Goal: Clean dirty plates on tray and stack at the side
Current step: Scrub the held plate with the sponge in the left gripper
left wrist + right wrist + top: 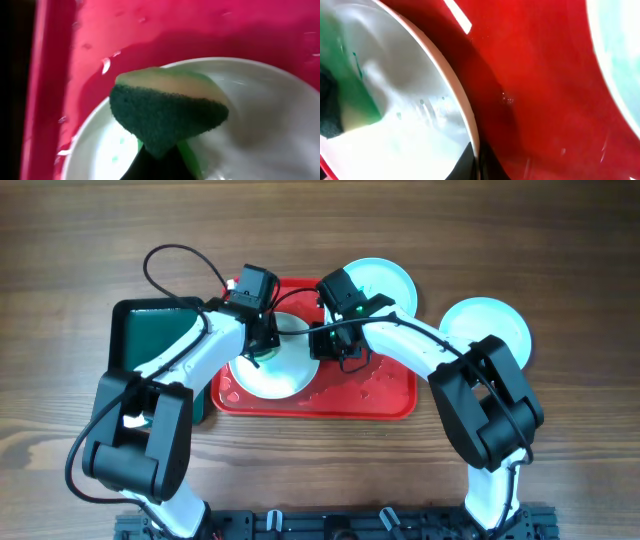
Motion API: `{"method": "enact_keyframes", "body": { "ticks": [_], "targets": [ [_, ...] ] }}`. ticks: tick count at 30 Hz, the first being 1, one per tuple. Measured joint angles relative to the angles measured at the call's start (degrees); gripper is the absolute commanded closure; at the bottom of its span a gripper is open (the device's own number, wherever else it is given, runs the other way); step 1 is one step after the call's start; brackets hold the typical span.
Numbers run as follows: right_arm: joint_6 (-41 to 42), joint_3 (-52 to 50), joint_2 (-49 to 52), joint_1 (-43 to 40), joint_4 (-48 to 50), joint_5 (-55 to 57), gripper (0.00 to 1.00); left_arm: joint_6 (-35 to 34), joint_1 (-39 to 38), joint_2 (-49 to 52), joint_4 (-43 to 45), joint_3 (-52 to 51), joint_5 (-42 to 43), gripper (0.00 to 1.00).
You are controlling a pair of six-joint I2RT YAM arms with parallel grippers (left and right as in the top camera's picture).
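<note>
A pale plate (275,378) lies at the left of the red tray (370,392). My left gripper (262,352) is shut on a green and yellow sponge (167,110) that presses on this plate (260,125). At the plate's right edge, my right gripper (322,345) is shut on the rim (476,150). In the right wrist view the plate (395,135) looks tilted off the tray (535,75). A second plate (385,280) sits at the tray's far right corner, also seen as a pale plate edge (620,60). A third plate (487,328) lies on the table right of the tray.
A smaller dark green tray (150,340) with a black rim sits left of the red tray, under my left arm. Water drops speckle the red tray's floor (107,62). The wooden table (560,440) surrounds everything.
</note>
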Motion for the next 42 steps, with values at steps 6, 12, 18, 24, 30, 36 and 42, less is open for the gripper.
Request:
{"method": "enact_keyframes", "body": {
  "ticks": [6,12,18,24,30,36,42],
  "targets": [
    [-0.26,0.0,0.02,0.26,-0.44,-1.49,0.96,-6.64,-0.07,-0.02,-16.5,0.33,-3.06,0.96],
    [-7.26,0.0,0.59,-2.6,-0.55,-9.09,0.96,1.01,0.26,-0.02,-16.26,0.33,8.68,0.96],
    [-10.27,0.0,0.68,-3.08,-0.5,-11.3,0.96,11.15,0.22,-0.02,-9.44,0.02,24.48,0.96],
    [-10.93,0.0,0.68,-2.86,-0.26,-11.8,0.96,11.96,0.2,0.0,1.64,-0.11,24.87,0.96],
    [-10.86,0.0,0.79,-2.19,-0.26,-11.72,0.96,4.0,0.09,0.96,-2.47,0.22,10.38,0.96],
    [-9.6,0.0,0.87,-1.88,-0.11,-11.61,0.96,-4.44,3.3,1.38,-11.52,1.49,4.24,0.96],
    [-8.94,0.0,0.87,-2.01,-0.44,-10.62,0.96,11.04,5.38,1.9,-19.32,1.44,20.61,0.96]
  ]
}}
